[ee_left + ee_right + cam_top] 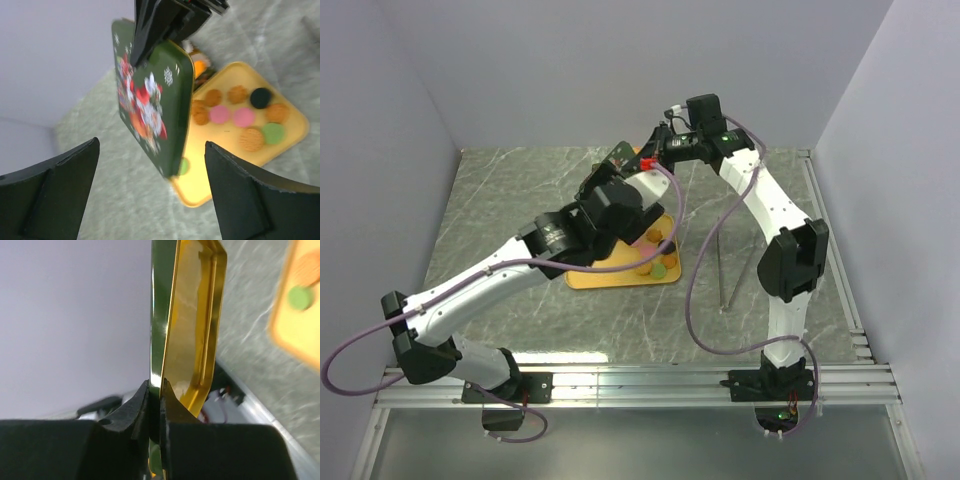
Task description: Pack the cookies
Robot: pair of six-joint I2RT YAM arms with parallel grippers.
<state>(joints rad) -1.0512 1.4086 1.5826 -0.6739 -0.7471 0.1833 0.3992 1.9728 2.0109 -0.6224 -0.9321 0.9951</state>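
Note:
The cookies lie on a yellow tray (pixel 295 131): tan discs (pixel 237 94), pink ones (pixel 219 114), a black one (pixel 260 97) and two green ones (pixel 273 133). The tray (pixel 610 277) sits mid-table, partly under my left arm. My right gripper (pixel 159 390) is shut on the rim of a green Christmas tin lid (pixel 150 100) and holds it upright on edge above the tray's far side. The lid's gold inside (pixel 195 315) faces the right wrist camera. My left gripper (pixel 151 145) is open and empty, its jaws wide apart just short of the lid.
A small orange thing (pixel 200 66) shows behind the lid, unclear what. A thin metal rod (pixel 721 270) stands right of the tray. Grey walls enclose the marble table; a metal rail (pixel 640 385) runs along the near edge.

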